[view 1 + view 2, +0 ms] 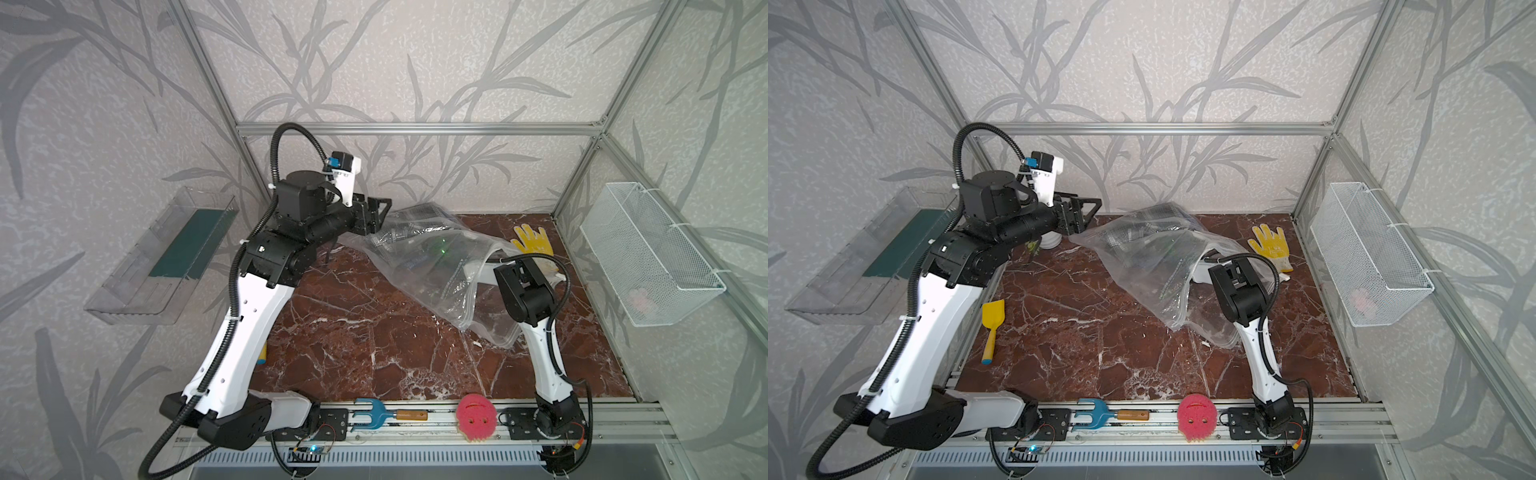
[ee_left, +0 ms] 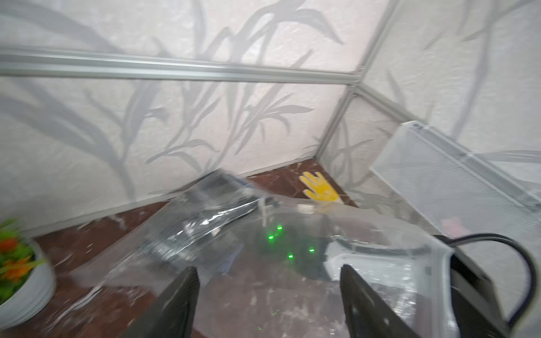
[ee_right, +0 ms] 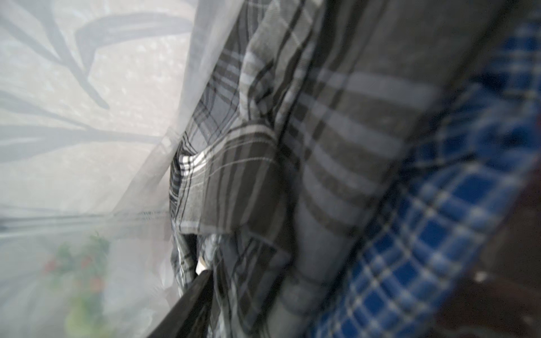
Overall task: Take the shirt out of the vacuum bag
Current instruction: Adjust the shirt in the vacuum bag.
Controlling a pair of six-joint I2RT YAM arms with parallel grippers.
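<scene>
The clear, crinkly vacuum bag [image 1: 440, 270] [image 1: 1154, 266] lies across the back of the marble table with its open mouth towards the right arm. A grey-and-black plaid shirt [image 3: 322, 140] shows through the plastic [image 1: 401, 232], with blue checked cloth [image 3: 439, 234] beside it. My right gripper [image 3: 272, 292] reaches inside the bag, against the shirt. One dark finger [image 3: 193, 298] shows and cloth covers the other. My left gripper [image 2: 269, 278] [image 1: 376, 214] hangs open high above the bag's far left corner, with nothing between its fingers.
A yellow glove [image 1: 534, 243] lies at the back right. A white mesh basket [image 1: 648, 253] hangs on the right wall and a clear tray [image 1: 166, 257] on the left wall. A potted plant [image 2: 20, 278] stands beside the left gripper. A yellow shovel [image 1: 992, 328], blue rake [image 1: 374, 413] and pink sponge [image 1: 476, 417] lie near the front.
</scene>
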